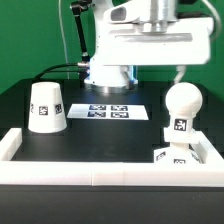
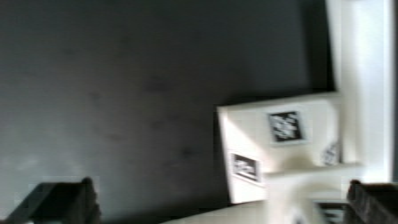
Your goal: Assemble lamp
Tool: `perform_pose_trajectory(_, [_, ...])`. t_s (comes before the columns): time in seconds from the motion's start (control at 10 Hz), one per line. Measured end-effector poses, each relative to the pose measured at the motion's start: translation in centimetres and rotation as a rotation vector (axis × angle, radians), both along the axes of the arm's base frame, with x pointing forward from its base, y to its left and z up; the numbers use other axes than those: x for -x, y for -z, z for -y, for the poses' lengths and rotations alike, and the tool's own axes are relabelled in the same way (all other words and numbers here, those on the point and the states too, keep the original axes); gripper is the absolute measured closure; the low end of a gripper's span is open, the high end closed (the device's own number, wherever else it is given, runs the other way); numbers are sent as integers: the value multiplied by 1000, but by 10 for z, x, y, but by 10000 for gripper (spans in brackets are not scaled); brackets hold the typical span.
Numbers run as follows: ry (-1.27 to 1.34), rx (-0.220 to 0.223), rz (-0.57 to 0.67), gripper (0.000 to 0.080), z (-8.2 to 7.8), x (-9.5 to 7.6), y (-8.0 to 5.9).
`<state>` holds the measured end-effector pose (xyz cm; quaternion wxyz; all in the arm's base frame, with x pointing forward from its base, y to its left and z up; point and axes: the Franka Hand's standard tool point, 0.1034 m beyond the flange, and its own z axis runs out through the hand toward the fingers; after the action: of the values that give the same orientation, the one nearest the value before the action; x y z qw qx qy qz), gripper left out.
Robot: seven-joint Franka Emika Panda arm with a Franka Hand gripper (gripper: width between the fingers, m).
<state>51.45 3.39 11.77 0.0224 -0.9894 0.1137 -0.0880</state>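
Note:
The ball-shaped bulb (image 1: 181, 107) stands upright on the flat square base (image 1: 178, 153) in the tray's front corner at the exterior view's right. The cup-like shade (image 1: 45, 108) stands mouth down at the exterior view's left. My gripper (image 1: 172, 78) hangs just beside the bulb, open and empty. In the wrist view the gripper (image 2: 217, 205) has its dark fingers (image 2: 63, 203) spread wide. The bulb (image 2: 306, 196) is a white blur between them, and the tagged base (image 2: 285, 130) lies beyond it.
The marker board (image 1: 108, 112) lies flat in the middle of the black table. A white border rail (image 1: 95, 172) runs along the front and up both sides, and shows beside the base in the wrist view (image 2: 350, 50). The arm's base (image 1: 108, 72) stands behind.

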Motion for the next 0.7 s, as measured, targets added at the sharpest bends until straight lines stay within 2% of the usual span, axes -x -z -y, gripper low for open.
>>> perform_pose_trajectory(0.2, [-8,9,-6,101,29,14,9])
perform_pose_trajectory(0.3, [-2,13,-7,101,42,15,10])
perform_pose_trajectory(0.4, [-9,12,-7,101,37,15,10])
perform_pose_trajectory(0.7, [-16,13,-8,101,36,15,10])
